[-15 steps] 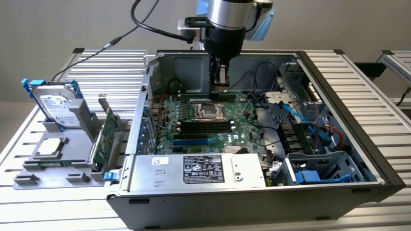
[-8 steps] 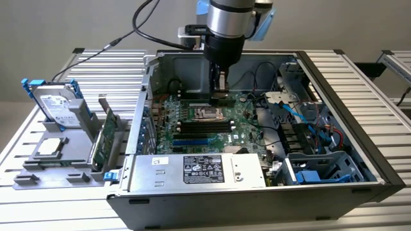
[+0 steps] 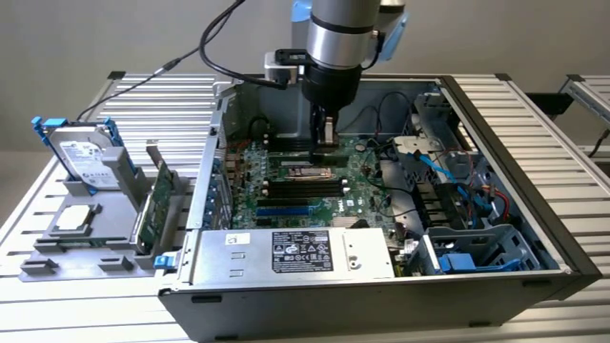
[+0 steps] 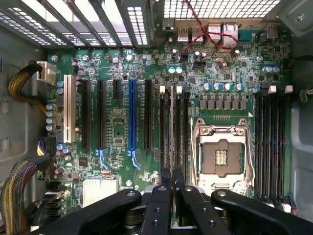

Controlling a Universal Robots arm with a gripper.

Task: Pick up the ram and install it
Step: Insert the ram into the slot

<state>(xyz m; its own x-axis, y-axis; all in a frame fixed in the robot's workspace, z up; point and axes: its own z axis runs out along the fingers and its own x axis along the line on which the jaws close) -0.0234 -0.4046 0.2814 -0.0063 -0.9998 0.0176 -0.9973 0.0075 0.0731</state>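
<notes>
The ram point(image 4: 172, 127) shows edge-on as a thin strip, standing in line with a memory slot between two white latches point(image 4: 162, 89), beside the CPU socket point(image 4: 222, 156). My gripper point(image 4: 172, 172) is shut on its near end, with the black fingers point(image 4: 166, 178) pressed on either side of the stick. In the exterior view my gripper point(image 3: 327, 141) reaches straight down into the open computer case point(image 3: 496, 143), just over the motherboard point(image 3: 286, 200) near the socket point(image 3: 303, 174). How deep the stick sits in the slot cannot be told.
A grey holder point(image 3: 91, 246) at the exterior view's left carries a silver hard drive with blue rails point(image 3: 84, 153) and a wider green expansion card point(image 3: 157, 204). The power supply point(image 3: 296, 254), drive cage point(image 3: 476, 250) and blue cables point(image 3: 433, 161) crowd the case. Empty memory slots point(image 4: 271, 142) flank the socket.
</notes>
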